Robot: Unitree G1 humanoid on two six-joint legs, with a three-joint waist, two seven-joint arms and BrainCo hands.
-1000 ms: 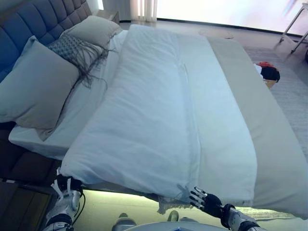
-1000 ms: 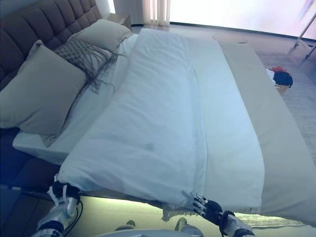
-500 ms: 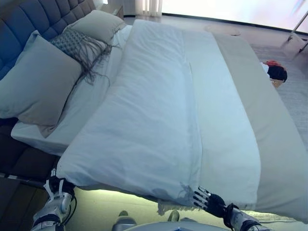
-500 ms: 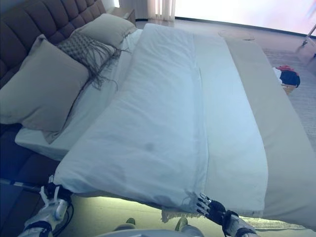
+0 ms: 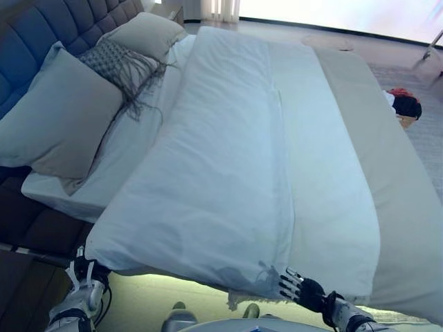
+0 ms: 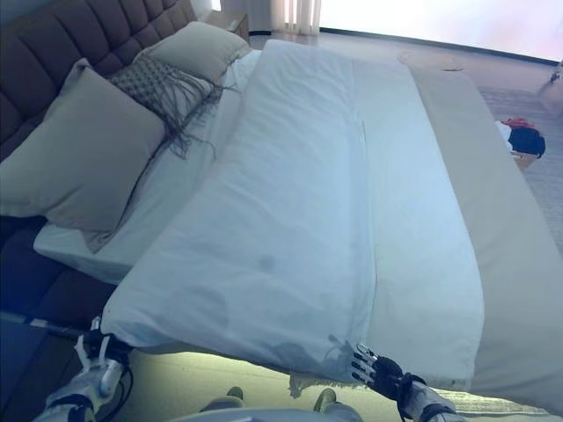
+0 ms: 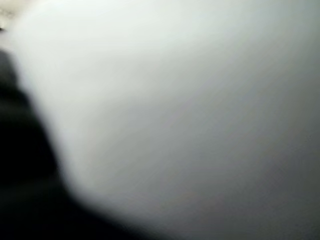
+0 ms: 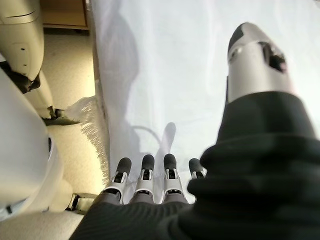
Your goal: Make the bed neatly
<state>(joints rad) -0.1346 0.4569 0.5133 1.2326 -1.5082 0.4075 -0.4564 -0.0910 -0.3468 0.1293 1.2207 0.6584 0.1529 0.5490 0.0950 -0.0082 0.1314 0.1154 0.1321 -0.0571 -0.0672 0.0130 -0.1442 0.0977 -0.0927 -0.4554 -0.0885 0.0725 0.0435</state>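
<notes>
Our right hand (image 5: 303,290), fingers straight, touches the duvet (image 5: 221,159) at lower centre; it could slip off. Left hand (image 5: 84,290): fingers hidden.

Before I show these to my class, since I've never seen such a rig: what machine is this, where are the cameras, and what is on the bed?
It is a two-legged humanoid robot making a bed. Two pictures come from cameras in its head, looking down; two from its wrists. On the bed lie a white duvet, a beige cover and pillows by the headboard. The right hand, fingers straight, touches the duvet's near edge. The left hand sits under the duvet's corner; its wrist picture shows only white cloth.
</notes>
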